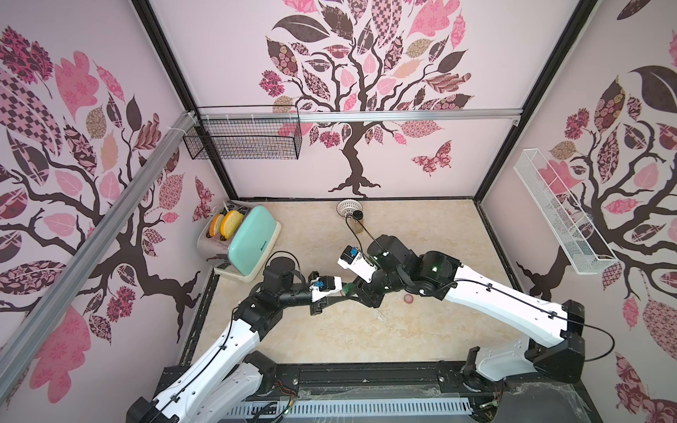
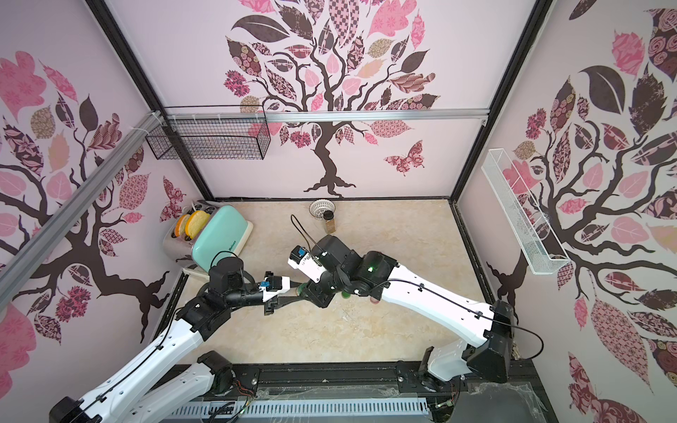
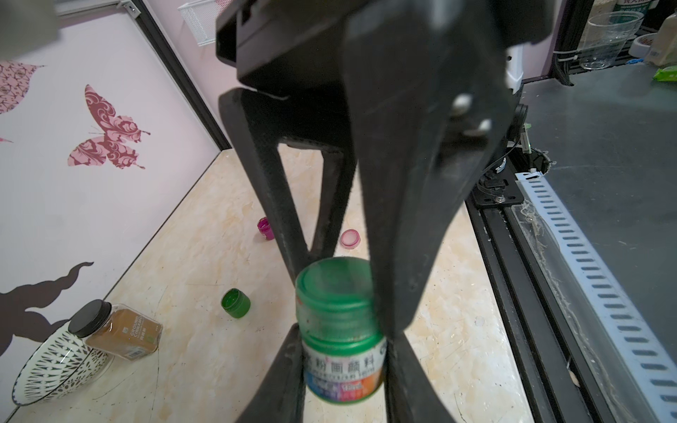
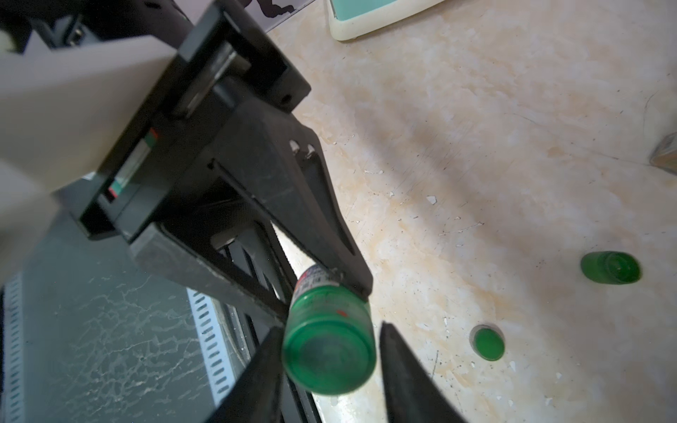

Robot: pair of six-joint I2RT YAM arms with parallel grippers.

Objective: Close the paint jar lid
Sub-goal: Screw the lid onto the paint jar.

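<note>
Left pincer [image 3: 344, 360] clamps paint jar [image 3: 342, 373]; right pincer [image 4: 329, 329] slack astride lid [image 4: 329, 355], seemingly seated: grip squarely, then twist.

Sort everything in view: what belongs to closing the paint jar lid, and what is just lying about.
For the job: green paint jar, its green lid, left gripper clamping the jar, right gripper open around the lid.

Lying about: small green pot, magenta pot, pink lid, cinnamon jar, patterned bowl, toaster.
</note>
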